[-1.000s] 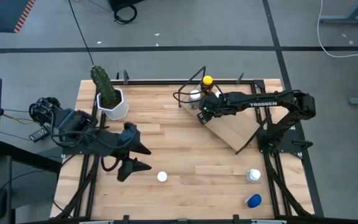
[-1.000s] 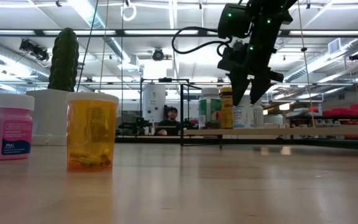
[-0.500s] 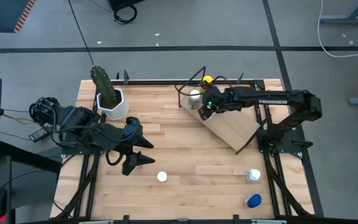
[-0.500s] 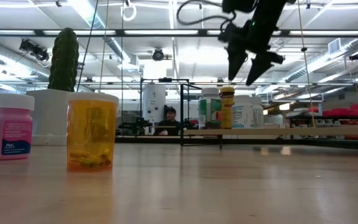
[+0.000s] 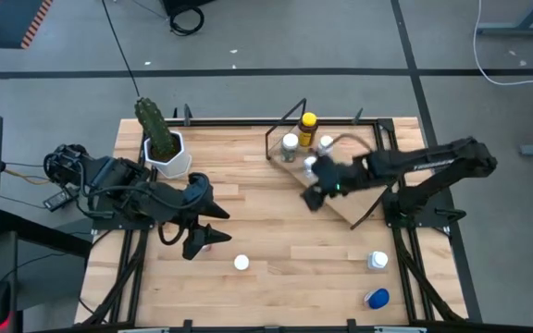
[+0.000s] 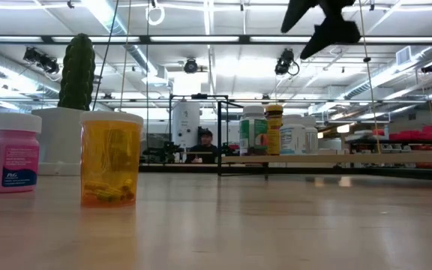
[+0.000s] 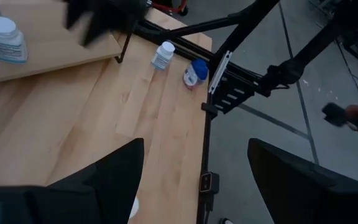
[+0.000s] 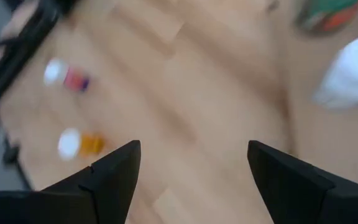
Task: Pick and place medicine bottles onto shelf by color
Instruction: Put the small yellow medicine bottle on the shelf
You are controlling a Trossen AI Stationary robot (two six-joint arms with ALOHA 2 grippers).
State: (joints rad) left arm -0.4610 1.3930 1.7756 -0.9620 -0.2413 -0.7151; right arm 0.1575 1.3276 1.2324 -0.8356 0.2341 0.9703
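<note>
From above, the cactus pot stands at the counter's far left corner. Nearer than it, the left tool hangs over the boards, fingers spread and empty; a white-capped bottle stands just right of it. The shelf lies right of the cactus, carrying a yellow-capped bottle and white-capped ones at its far end. The right tool hovers at the shelf's near-left edge, fingers apart, holding nothing. Well to the right of the cactus, near the counter's front corner, stand two more bottles, one blue-capped. The low view shows a pink bottle and an amber bottle before the cactus.
</note>
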